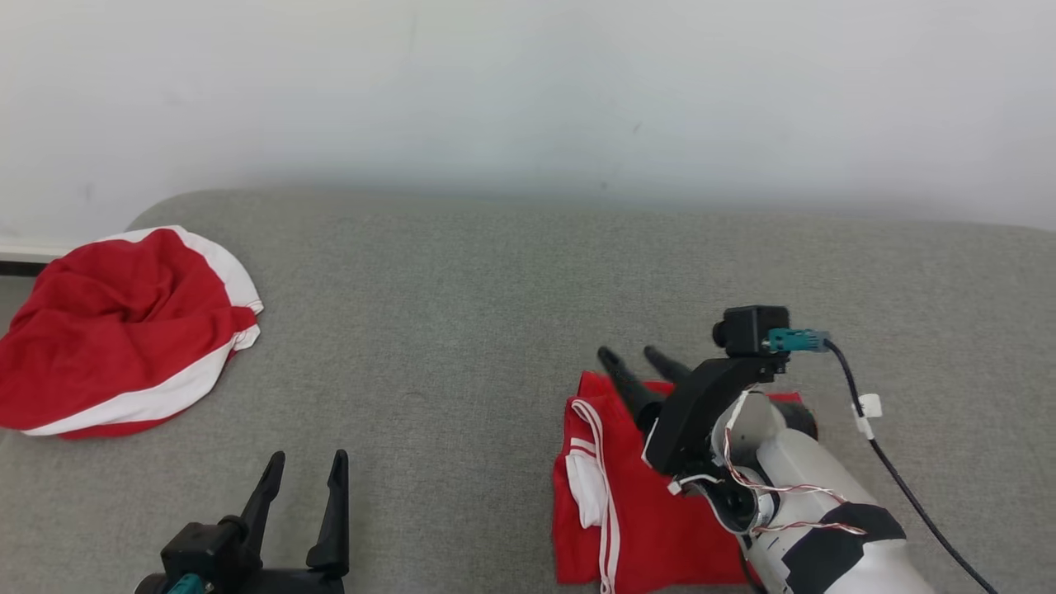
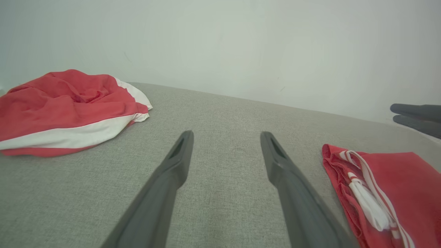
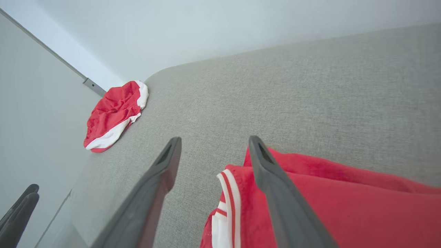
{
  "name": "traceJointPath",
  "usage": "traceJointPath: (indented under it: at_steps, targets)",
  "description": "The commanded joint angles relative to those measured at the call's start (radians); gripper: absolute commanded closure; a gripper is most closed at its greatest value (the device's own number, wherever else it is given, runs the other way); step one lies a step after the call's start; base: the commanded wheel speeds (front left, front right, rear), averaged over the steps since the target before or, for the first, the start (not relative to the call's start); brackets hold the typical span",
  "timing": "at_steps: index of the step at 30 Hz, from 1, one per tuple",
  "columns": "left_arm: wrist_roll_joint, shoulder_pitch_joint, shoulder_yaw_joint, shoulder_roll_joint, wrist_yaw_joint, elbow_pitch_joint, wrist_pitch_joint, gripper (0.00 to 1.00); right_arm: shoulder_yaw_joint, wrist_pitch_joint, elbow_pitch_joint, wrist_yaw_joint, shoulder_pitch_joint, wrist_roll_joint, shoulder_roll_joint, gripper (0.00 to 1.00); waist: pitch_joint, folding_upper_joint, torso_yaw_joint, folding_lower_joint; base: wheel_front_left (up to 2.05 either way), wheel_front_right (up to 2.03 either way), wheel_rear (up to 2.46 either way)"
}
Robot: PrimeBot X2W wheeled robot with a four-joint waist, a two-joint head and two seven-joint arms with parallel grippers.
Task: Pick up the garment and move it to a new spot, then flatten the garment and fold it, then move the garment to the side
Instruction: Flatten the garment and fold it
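Hovering open over the folded garment [image 1: 652, 528].
Head: holding right end effector [image 1: 629, 355] spread, empty, above garment's far edge on grey surface [image 1: 462, 330]; resting left end effector [image 1: 308, 458] open, well apart leftward. Left wrist: showing garment lying rightward. Right wrist: straddling its striped corner.

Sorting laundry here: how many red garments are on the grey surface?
2: a crumpled garment at the far left edge, a folded garment beneath the right gripper.

Red garment [image 1: 652, 536], white-trimmed, folded flat
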Motion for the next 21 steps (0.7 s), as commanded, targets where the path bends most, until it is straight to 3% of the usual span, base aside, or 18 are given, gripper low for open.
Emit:
traceJointPath:
  at_steps: [1, 12, 21]
  targets:
    - [0.002, 0.011, 0.002, 0.001, -0.005, -0.002, -0.001, 0.0, -0.011, -0.023, 0.008, -0.002, -0.005, -0.024, -0.002, 0.0, -0.012, -0.0001, -0.015, 0.0, 0.0, 0.0, 0.0]
    - [-0.012, 0.033, 0.039, -0.007, 0.01, -0.027, -0.001, 0.0, -0.164, -0.335, -0.027, -0.002, 0.126, -0.271, -0.15, 0.0, -0.042, -0.0001, -0.105, 0.0, 0.0, 0.0, 0.0]
    - [-0.011, 0.046, 0.065, -0.008, 0.008, -0.033, -0.001, 0.0, -0.312, -0.414, -0.131, -0.002, 0.287, -0.388, -0.168, 0.0, -0.066, -0.0001, -0.169, 0.0, 0.0, 0.0, 0.0]
